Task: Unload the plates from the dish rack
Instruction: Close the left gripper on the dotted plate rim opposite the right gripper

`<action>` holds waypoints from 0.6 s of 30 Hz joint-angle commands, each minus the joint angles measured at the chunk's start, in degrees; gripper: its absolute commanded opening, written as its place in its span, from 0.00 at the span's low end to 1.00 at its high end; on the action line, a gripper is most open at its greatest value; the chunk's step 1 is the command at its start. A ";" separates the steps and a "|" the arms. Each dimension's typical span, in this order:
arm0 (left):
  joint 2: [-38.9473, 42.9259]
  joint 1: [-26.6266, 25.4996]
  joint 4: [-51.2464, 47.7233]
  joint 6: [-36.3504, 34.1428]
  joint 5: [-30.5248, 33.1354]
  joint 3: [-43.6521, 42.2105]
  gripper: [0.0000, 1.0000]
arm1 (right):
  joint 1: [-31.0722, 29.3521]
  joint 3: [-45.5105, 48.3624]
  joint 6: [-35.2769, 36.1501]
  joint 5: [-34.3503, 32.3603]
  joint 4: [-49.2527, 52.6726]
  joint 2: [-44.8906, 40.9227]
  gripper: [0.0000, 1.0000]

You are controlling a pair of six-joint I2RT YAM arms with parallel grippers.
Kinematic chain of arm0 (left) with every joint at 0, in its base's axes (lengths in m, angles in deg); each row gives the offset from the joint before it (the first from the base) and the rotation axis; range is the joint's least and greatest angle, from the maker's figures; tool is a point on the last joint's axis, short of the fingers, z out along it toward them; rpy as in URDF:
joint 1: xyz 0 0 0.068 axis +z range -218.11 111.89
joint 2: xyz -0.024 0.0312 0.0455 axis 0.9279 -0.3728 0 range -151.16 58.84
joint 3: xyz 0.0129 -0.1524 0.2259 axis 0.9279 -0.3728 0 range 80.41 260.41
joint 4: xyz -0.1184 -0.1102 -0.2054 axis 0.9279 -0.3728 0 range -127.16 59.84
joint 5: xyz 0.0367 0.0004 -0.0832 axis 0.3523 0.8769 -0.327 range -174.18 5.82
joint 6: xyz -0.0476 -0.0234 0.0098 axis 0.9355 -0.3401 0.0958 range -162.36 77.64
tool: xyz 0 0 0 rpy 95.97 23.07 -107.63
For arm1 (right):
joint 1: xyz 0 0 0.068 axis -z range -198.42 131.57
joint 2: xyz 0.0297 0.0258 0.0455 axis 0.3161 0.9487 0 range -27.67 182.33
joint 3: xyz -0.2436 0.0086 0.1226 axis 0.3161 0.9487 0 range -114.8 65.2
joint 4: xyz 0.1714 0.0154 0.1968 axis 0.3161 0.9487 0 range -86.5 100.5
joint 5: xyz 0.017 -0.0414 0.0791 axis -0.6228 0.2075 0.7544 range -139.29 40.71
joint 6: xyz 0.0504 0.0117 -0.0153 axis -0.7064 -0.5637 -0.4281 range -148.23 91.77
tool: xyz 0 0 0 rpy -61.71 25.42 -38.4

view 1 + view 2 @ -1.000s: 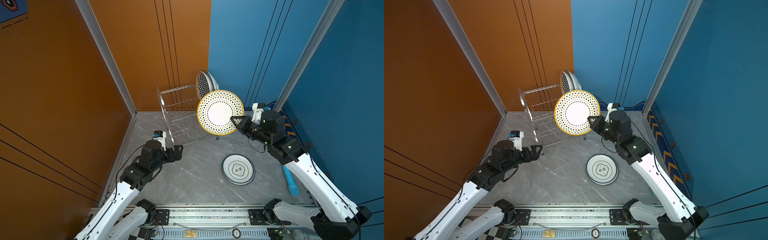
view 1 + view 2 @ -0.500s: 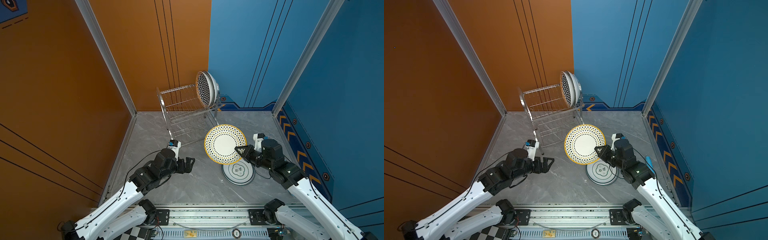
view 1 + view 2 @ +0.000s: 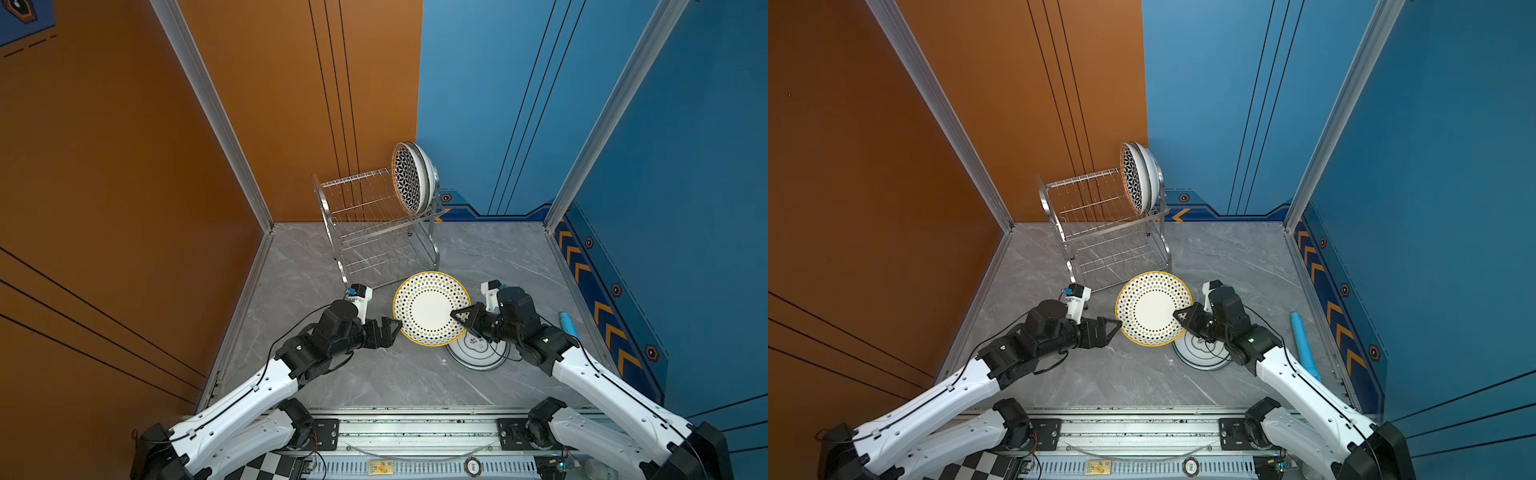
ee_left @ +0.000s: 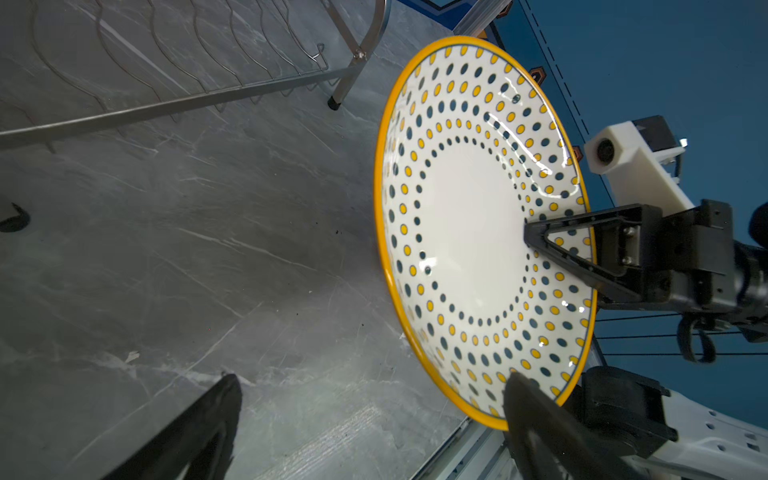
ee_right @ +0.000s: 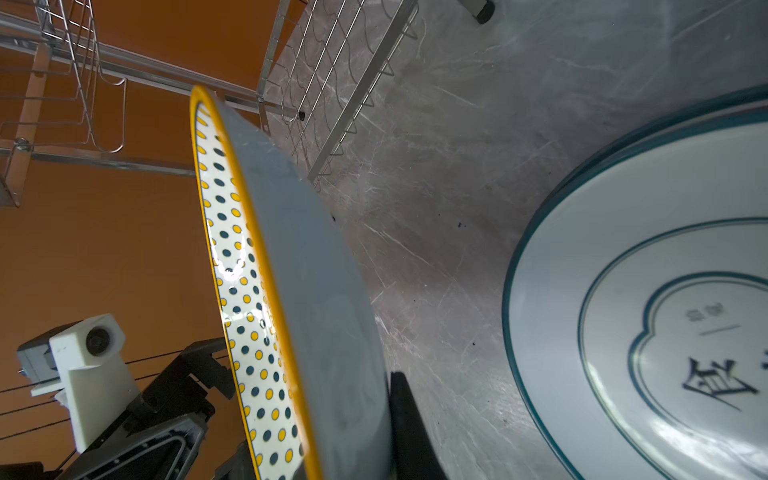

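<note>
Jaws clamped on the rim of a yellow-edged dotted plate (image 3: 424,309), the right gripper (image 3: 456,315) holds the dish tilted above the grey marble table (image 3: 374,374), its patterned face turned towards the left arm. The left gripper (image 3: 390,329) hangs at the plate's opposite edge with its jaws spread wide and holding nothing. In the left wrist view, one of its fingers (image 4: 536,415) overlaps the plate's yellow rim, though whether it touches cannot be told. In both top views the held plate's near edge partly covers a teal-rimmed plate (image 3: 1202,353) that lies flat on the table under the right wrist. The right wrist view shows a clover outline and dark characters on that dish. Behind the two grippers stands the dish rack (image 3: 374,232), a two-tier wire frame. At the right end of its upper tier, plates stand on edge: a black-and-white patterned plate (image 3: 407,183) with at least one white plate (image 3: 1152,174) close behind it. The lower tier holds no plates. A light blue cylinder (image 3: 1304,345) lies on the table by the blue wall, well apart from the dishes.
</note>
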 commanded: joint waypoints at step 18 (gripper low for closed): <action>-5.20 6.02 6.47 3.50 -8.57 -2.49 0.63 | -4.39 2.13 -0.06 6.12 -22.08 5.48 0.00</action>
